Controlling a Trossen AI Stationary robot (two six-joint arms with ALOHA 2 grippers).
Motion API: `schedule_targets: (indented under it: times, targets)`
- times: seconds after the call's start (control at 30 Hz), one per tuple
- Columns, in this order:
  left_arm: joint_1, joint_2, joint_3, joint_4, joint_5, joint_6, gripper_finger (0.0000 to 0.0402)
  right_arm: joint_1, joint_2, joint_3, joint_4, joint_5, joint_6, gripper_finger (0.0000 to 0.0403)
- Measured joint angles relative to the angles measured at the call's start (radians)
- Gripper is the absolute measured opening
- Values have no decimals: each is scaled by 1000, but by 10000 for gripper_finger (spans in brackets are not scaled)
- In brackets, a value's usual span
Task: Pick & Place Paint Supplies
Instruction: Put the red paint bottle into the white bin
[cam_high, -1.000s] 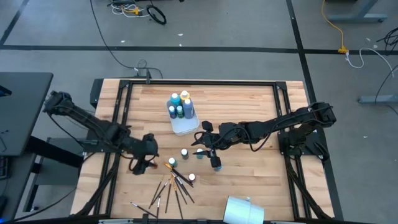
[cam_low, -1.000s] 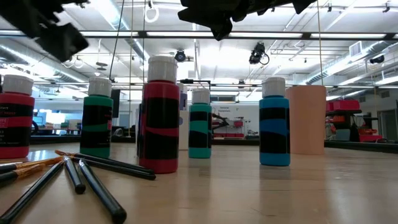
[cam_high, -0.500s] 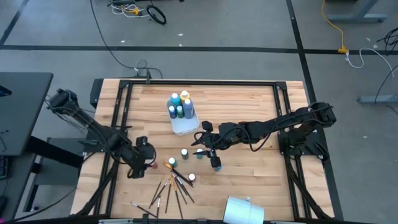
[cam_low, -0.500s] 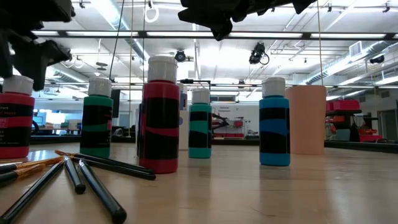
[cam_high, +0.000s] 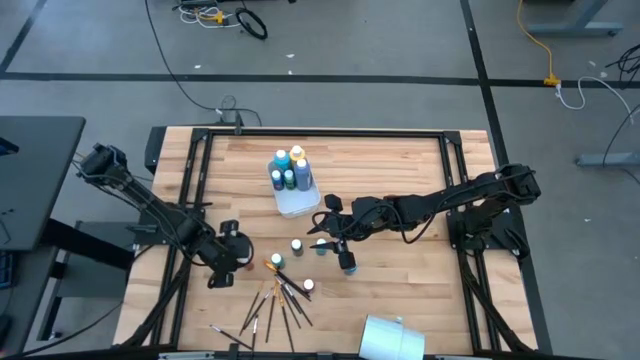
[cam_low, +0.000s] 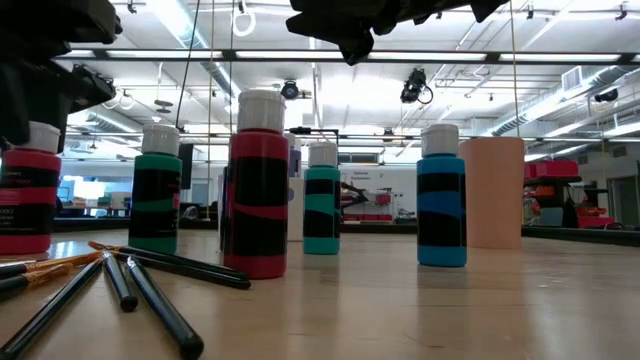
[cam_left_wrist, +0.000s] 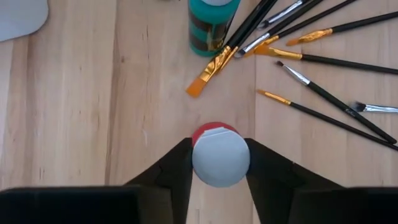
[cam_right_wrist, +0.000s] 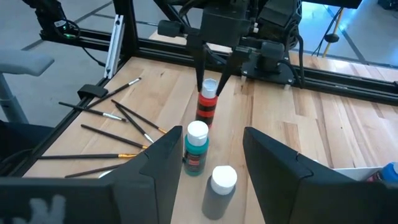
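A red paint bottle with a white cap (cam_left_wrist: 221, 155) stands left of the fanned brushes (cam_high: 275, 300). My left gripper (cam_high: 229, 259) is right over it, shut on its cap. My right gripper (cam_high: 325, 232) hovers open above the loose green (cam_high: 297, 245), teal (cam_high: 320, 248) and blue (cam_high: 347, 264) bottles and touches nothing. In the right wrist view a teal bottle (cam_right_wrist: 196, 149) and a dark bottle (cam_right_wrist: 219, 190) stand below its fingers. Another red bottle (cam_low: 257, 190) stands near the brush handles. Several more bottles stand in a clear tray (cam_high: 297, 202). My left gripper pinches the red bottle's white cap (cam_left_wrist: 221, 138) between its two fingers, one on each side. It comes from above, pointing down. The bottle (cam_low: 25, 200) stands with its base on the table, leaning slightly.
A white cup (cam_high: 390, 336) lies near the table's near edge on the right. A tan cylinder (cam_low: 492, 190) stands behind the blue bottle. Black frame rails (cam_high: 190, 190) run along the table's sides. Bare wood lies on the far right part of the table.
My left gripper has come down over the red bottle, its fingers now around the cap. The red bottle has shifted slightly and leans a little. My right arm has kept still.
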Motion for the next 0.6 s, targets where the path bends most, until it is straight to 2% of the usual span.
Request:
schedule_targets:
  times: [0.13, 0.27, 0.43, 0.6]
  targets:
    - [1, 0, 0, 1, -7, 17, 127, 0, 0, 0, 0, 1, -3, 171]
    - [20, 0, 31, 2, -56, 88, 129, 0, 0, 0, 1, 3, -3, 171]
    - [113, 0, 106, 0, -66, 218, 143, 0, 0, 0, 0, 2, -5, 171]
    - [227, 0, 189, -37, -65, 392, 128, 0, 0, 0, 0, 0, -5, 171]
